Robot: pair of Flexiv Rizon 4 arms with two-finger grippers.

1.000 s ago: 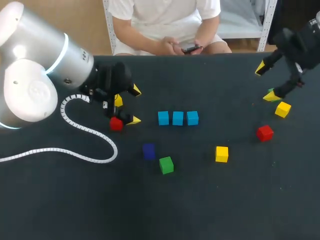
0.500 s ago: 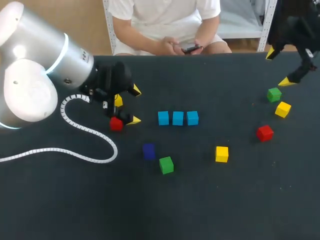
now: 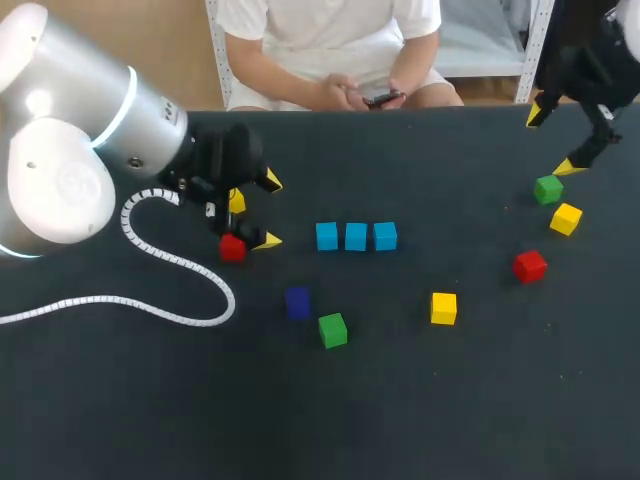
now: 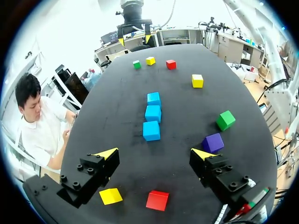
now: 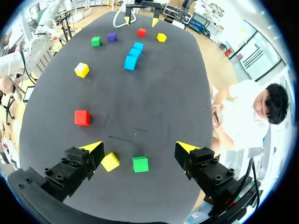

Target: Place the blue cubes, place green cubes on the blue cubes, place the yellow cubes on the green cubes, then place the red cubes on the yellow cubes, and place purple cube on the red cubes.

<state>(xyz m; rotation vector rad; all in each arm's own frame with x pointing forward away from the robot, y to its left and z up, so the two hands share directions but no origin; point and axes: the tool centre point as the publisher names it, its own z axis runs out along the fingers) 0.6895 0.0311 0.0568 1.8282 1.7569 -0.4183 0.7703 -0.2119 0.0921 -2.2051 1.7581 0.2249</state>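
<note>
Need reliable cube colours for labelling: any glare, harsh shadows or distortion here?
Head view: even light, soft shadows, glare only on the left arm; the blue cubes read cleanly. Both wrist views: fisheye curves the table edge, but no glare falls on the cubes.

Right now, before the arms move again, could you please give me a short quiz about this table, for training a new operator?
1. How many blue cubes stand side by side in the row?
2. True or false: the right gripper is shut on the green cube under it.
3. Which lies nearest the purple cube?
A. the second green cube
B. a yellow cube
C. a red cube

Key:
1. Three.
2. False: the right gripper is open and does not touch the green cube.
3. A.
</note>
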